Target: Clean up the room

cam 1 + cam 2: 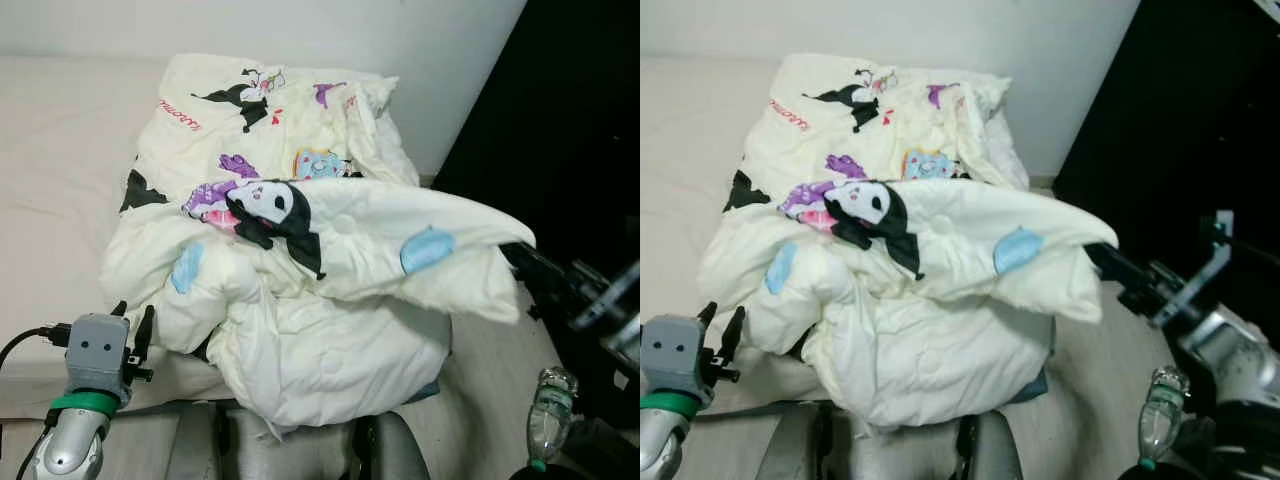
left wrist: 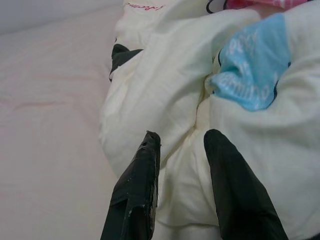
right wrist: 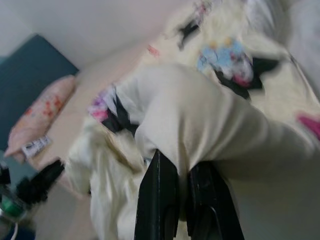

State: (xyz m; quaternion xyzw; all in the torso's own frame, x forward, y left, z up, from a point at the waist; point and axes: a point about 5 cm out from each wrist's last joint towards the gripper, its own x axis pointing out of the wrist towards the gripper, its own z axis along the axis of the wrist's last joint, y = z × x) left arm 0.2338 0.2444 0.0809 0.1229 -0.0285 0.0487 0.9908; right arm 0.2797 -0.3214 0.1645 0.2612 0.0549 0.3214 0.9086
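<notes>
A cream quilt (image 1: 300, 270) printed with cartoon figures lies bunched on the bed's right side, hanging over the near edge. My right gripper (image 1: 518, 256) is shut on the quilt's right corner, holding a fold lifted and stretched to the right; the wrist view shows the fabric pinched between its fingers (image 3: 160, 200). My left gripper (image 1: 132, 325) stands open at the near left, its fingers (image 2: 137, 195) just short of the quilt's left bulge (image 2: 200, 115), not touching it.
The bed's pale sheet (image 1: 60, 180) stretches to the left. A pink flowered pillow (image 3: 42, 115) lies farther off. A plastic water bottle (image 1: 550, 415) lies on the floor at right, near a dark cabinet (image 1: 570, 120). A white wall (image 1: 300, 30) is behind.
</notes>
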